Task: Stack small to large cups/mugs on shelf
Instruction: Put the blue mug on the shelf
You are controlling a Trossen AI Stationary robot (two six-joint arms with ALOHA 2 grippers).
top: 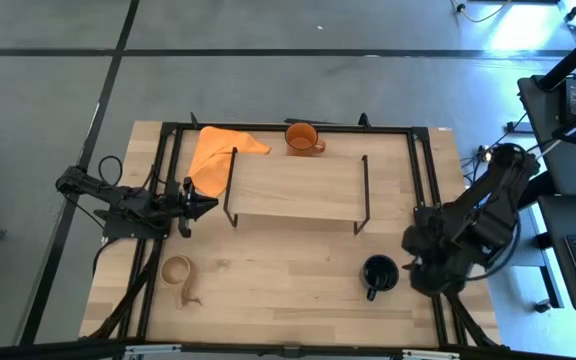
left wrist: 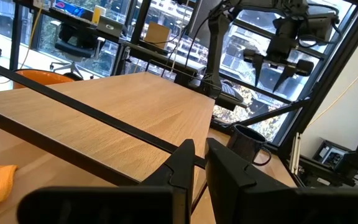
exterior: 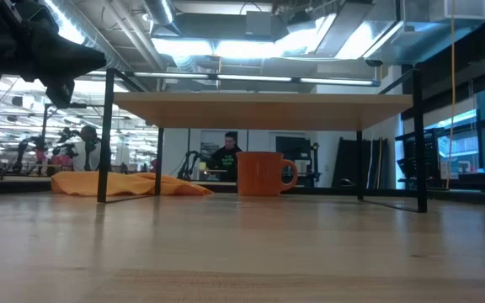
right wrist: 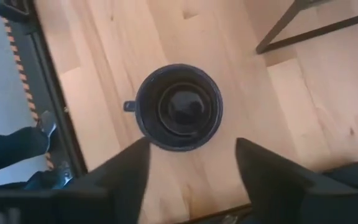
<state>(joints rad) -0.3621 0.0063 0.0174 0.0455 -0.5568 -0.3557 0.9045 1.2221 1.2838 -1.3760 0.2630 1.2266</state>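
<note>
While both arms hang near the table's side edges, nothing is held by either one. Nearest the front edge of the wooden table, on the left, a small tan wooden cup sits upright with its long handle pointing toward the front. Toward the right front stands the dark navy mug, upright, its handle also turned frontward.

Just to the right of that mug hovers the right gripper. Its wrist camera looks straight down into the mug's dark interior, and the two dark fingers are partly open, the gap narrower than the mug itself, with the mug lying ahead of them and not touched.

Farther back, at the middle of the table, stands the shelf, a light-wood board on thin black wire legs, with nothing on top. The left gripper points at the shelf's left end, near its front left leg. Its fingers are almost together, with only a narrow slit between them and nothing in it.

Behind the shelf, an orange mug stands upright on the table with its handle to the right. A flat orange cloth lies at the shelf's back left corner, partly beneath it.
</note>
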